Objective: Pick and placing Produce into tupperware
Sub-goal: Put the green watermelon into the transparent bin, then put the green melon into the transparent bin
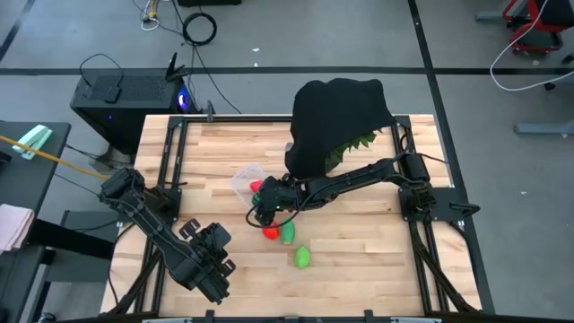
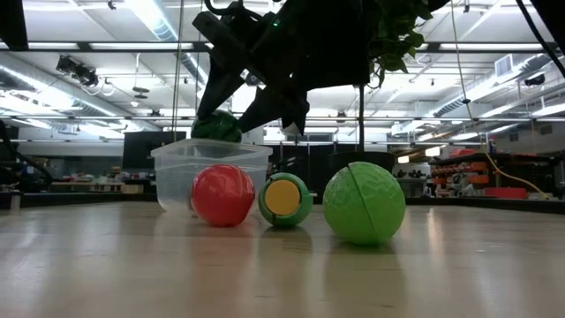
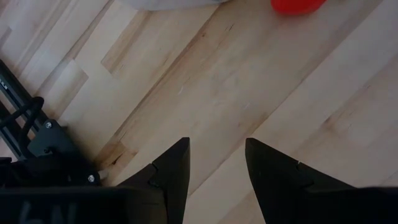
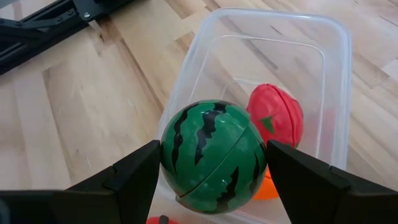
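Observation:
My right gripper [image 4: 213,163] is shut on the dark-green striped ball [image 4: 213,157] and hangs over the near rim of the clear tupperware [image 4: 336,93]. In the low view the ball [image 2: 216,126] hangs just above the box [image 2: 177,172]. A red toy [image 4: 278,117] and an orange one [image 4: 272,188] lie inside the box. A red ball [image 2: 222,195], a green toy with a yellow face [image 2: 284,200] and a light green ball [image 2: 364,203] rest on the table. My left gripper [image 3: 216,152] is open over bare wood at the table's near left. My right gripper pinches the striped ball between its two fingers, one on each opposite side [image 4: 169,155]. The fingers [image 4: 134,174] come from above, slanting down toward the box. The ball is lifted clear, over the tupperware's rim.
A black cloth over spiky green leaves [image 1: 341,126] stands at the table's far right, behind my right arm. Black frame rails [image 1: 170,170] run along both sides of the table. Open wood lies between my left gripper [image 1: 213,256] and the toys [image 1: 287,235].

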Tool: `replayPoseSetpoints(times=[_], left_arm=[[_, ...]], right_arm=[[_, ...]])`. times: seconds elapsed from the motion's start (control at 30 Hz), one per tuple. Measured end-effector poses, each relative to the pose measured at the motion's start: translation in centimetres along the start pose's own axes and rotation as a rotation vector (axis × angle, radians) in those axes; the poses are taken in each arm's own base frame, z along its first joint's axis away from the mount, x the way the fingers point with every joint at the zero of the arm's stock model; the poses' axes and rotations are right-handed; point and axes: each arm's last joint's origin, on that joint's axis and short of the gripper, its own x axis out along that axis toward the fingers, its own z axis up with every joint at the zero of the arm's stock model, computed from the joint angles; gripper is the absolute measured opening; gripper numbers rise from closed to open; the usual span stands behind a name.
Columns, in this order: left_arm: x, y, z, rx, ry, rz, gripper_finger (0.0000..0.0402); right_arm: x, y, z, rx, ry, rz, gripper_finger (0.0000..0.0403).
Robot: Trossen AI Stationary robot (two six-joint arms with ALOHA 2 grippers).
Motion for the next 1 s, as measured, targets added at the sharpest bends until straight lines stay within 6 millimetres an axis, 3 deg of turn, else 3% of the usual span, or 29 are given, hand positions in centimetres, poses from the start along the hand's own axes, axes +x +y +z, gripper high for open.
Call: replayPoseSetpoints(times=[1.0], left_arm=[[0.0, 0.0, 0.0, -0.001, -0.001, 0.0, 0.0162]], right_arm=[[-0.05, 0.17, 0.12, 0.035, -0.005, 0.024, 0.0309]])
